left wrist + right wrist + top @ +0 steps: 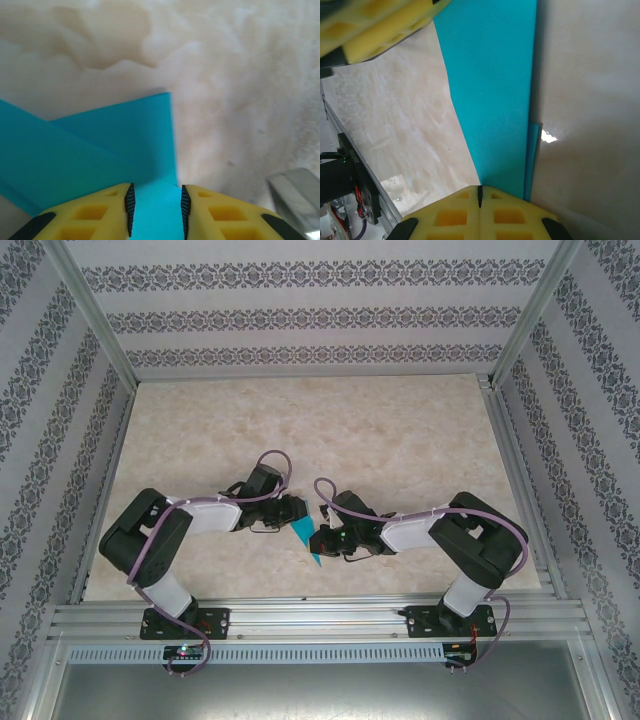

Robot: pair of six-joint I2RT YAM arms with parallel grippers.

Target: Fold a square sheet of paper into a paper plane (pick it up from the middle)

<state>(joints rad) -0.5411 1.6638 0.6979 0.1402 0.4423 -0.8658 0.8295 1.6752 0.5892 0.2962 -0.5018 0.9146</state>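
The right fingers [465, 205] pinch shut on the folded paper [490, 90] just inside the table's [300, 420] near edge; the left fingers [117, 207] straddle it, slightly parted. Open table stretches beyond.

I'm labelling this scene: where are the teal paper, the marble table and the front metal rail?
teal paper [302, 534], top view, its wider upper part.
marble table [300, 420], top view, bare centre.
front metal rail [320, 618], top view, midway between the arm bases.
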